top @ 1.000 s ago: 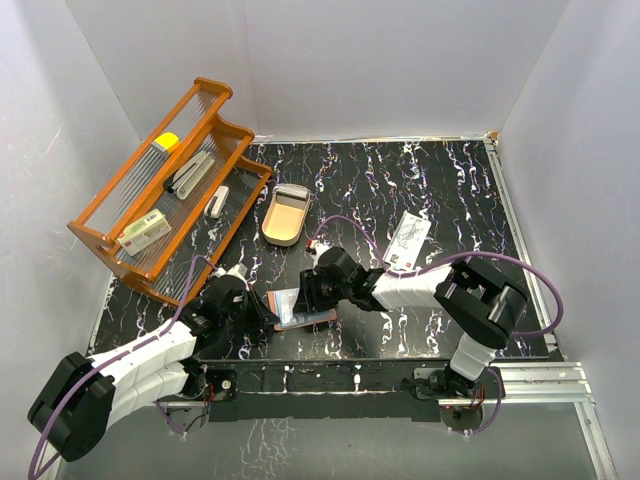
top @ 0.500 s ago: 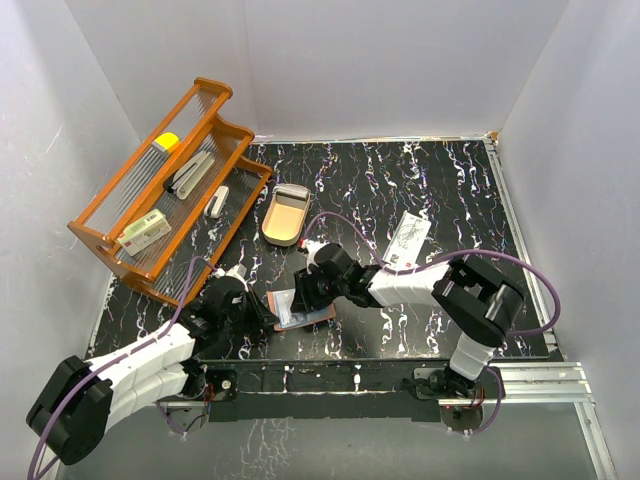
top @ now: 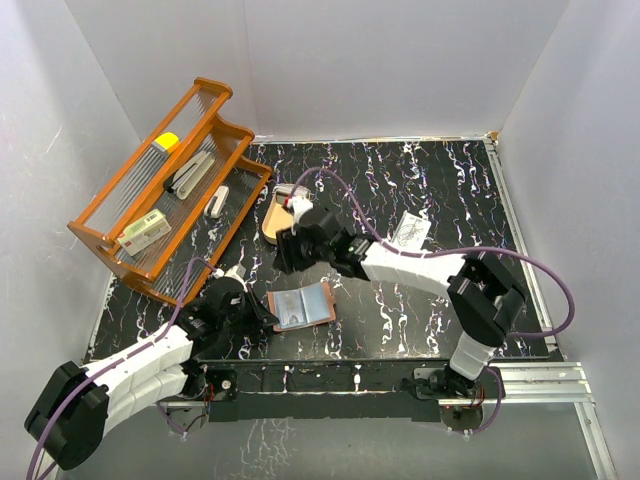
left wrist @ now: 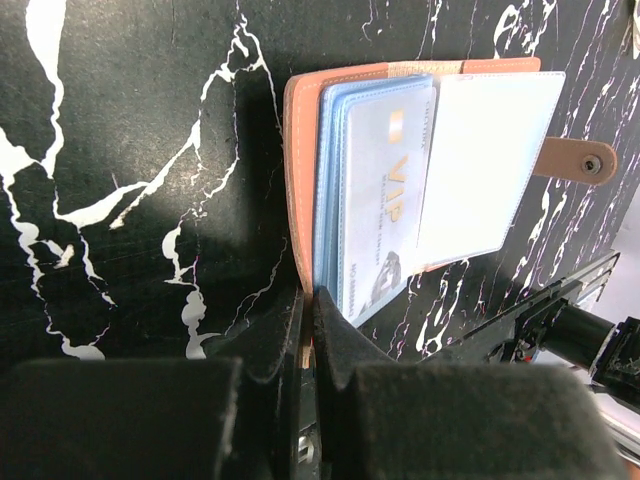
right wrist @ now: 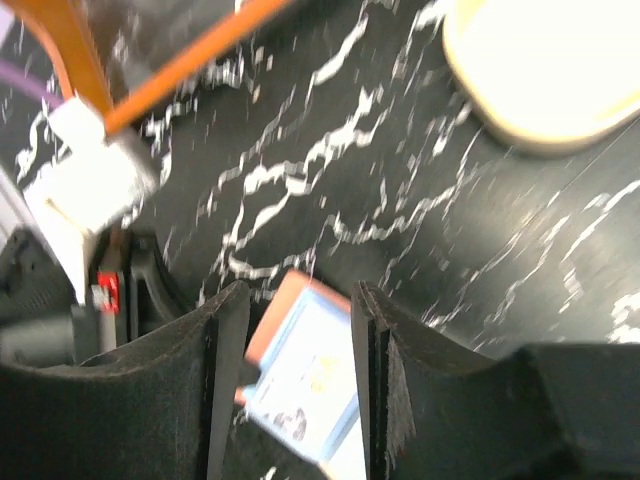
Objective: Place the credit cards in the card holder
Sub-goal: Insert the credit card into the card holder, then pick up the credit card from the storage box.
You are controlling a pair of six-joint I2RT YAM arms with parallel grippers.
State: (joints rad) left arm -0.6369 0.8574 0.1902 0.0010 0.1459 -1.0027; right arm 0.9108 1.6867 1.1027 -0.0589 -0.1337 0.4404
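The reddish-brown card holder (top: 302, 306) lies open on the black marbled table near the front. In the left wrist view the card holder (left wrist: 300, 150) shows a pale blue card (left wrist: 385, 200) with gold "VIP" print in a clear pocket, and its strap tab (left wrist: 580, 160) points right. My left gripper (top: 264, 316) is shut on the holder's left leather edge (left wrist: 308, 312). My right gripper (top: 284, 257) is open and empty, raised behind the holder; the holder (right wrist: 300, 370) shows blurred between its jaws (right wrist: 300, 295). A white card (top: 410, 232) with dark print lies to the right.
A tan oval tray (top: 283, 222) sits just behind my right gripper, also in the right wrist view (right wrist: 550, 70). A large orange wire rack (top: 165, 195) holding small items stands at the back left. White walls enclose the table.
My right gripper has risen off the card holder and moved back and left towards the tray, leaving the holder uncovered with the blue card in it. My left gripper has stayed put.
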